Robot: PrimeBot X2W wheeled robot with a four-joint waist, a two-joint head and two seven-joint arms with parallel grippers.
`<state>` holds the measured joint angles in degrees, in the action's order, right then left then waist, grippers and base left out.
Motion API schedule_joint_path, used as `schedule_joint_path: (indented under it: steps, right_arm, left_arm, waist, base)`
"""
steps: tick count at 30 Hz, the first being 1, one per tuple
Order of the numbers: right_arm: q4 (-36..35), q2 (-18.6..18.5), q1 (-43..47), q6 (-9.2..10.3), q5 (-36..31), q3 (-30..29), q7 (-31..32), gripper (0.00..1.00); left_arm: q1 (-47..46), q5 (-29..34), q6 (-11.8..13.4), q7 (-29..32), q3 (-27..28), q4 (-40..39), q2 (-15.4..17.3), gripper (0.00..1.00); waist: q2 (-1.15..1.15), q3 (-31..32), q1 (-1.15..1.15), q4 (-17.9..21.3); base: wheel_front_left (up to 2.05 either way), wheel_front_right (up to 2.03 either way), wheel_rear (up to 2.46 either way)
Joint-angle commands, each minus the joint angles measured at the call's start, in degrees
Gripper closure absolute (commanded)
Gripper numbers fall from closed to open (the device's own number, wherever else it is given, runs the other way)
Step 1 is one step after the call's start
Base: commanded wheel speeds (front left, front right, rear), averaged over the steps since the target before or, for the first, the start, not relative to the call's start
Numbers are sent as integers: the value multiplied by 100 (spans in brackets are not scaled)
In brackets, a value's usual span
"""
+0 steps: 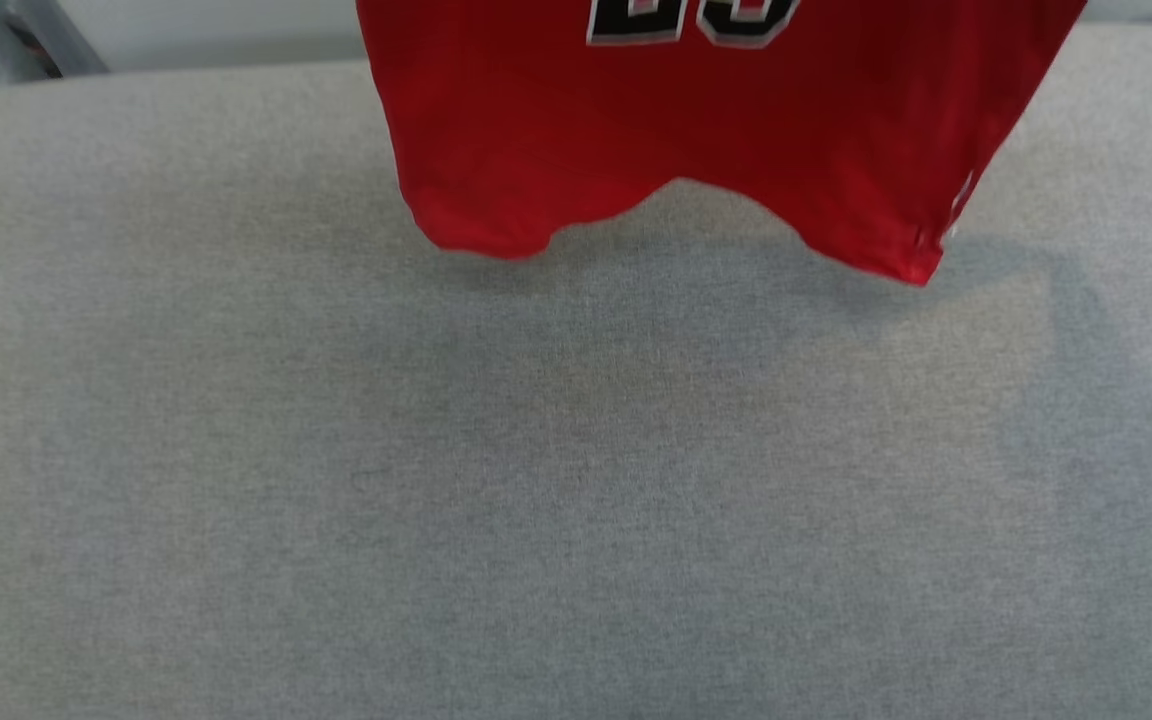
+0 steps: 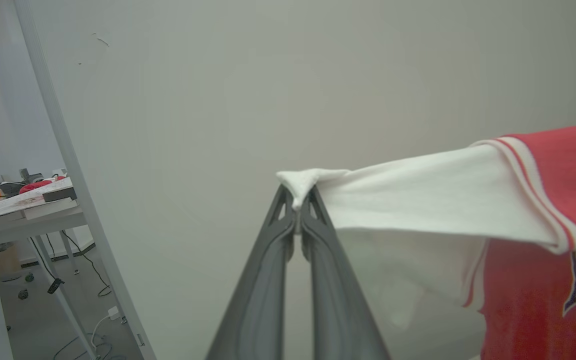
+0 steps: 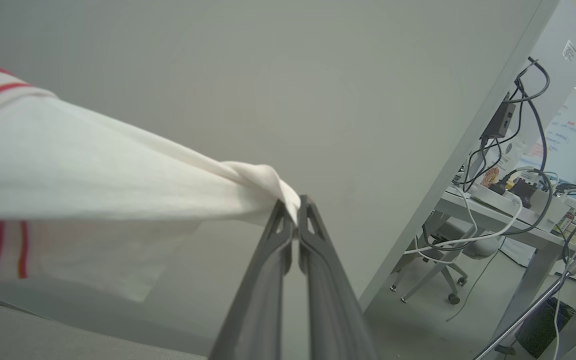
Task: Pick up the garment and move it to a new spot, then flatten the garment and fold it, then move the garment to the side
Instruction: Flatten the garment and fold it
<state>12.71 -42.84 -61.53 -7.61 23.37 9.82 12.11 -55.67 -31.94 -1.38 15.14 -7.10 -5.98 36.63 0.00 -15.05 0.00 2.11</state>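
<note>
Holding the red jersey (image 1: 696, 120) up by both sleeves, so I'm reading this as the pick-up-and-move step, with flatten and fold not yet started. At centre frame of the left wrist view the left gripper (image 2: 298, 222) is pinching the tip of one white sleeve (image 2: 418, 200), jaws closed down on a small bunch of cloth. In the right wrist view the right gripper (image 3: 295, 220) is doing the same on the other sleeve (image 3: 93, 165), jaws together with white fabric poking out at the tips. Both sleeves are pulling taut toward the frame edges, so the jersey is stretching between the two arms. In the head view its lower part is hanging in the upper middle of the frame, hem arching, two corners drooping, shadow falling on the grey fabric surface (image 1: 576, 480) just below. Can't tell whether the hem is touching that surface or hanging just clear. Next move is probably calling for lowering both arms together, hem first, with even tension so the thin pinches aren't slipping. The jersey's top is getting cut off by the upper edge of the head view, and the black numerals (image 1: 691, 25) are only partly showing, unreadable. Lettering at lower right of the left wrist view is cropped too.
</note>
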Motion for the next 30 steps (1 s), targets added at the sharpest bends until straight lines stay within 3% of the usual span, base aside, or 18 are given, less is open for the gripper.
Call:
schedule_joint_path:
  steps: [1,5,11,19,26,30]
  right_arm:
    - [150,50,-247,12,-67,-5,-73,100]
    - [591,215,-960,12,-244,58,-251,100]
    - [1334,508,-2019,12,-586,64,-620,100]
    - [2550,1017,-3231,12,-1263,-226,-1329,100]
    - [3286,1396,-3264,12,-1509,-317,-1803,100]
    - [3706,1479,-2687,12,-1379,-144,-2006,100]
  left_arm:
    - [-316,87,-43,-72,4,163,47,100]
    - [-1252,282,-178,-279,-151,708,-21,100]
    - [-2610,550,-267,-831,-405,1789,-405,100]
    - [-3915,905,-338,-2053,-613,3297,-816,100]
    - [-3864,831,-495,-2590,-850,4184,-1024,100]
    - [-3093,687,-572,-2846,-1164,4566,-1280,100]
  waist:
    - [0,-529,0,84]
    - [0,-1008,0,94]
    - [0,-1662,0,72]
    - [0,-2305,0,43]
    - [0,-2417,0,-31]
    - [0,-2242,0,-175]
  base:
    - [0,0,0]
    - [0,0,0]
    - [0,0,0]
    - [0,0,0]
    - [0,0,0]
    - [0,0,0]
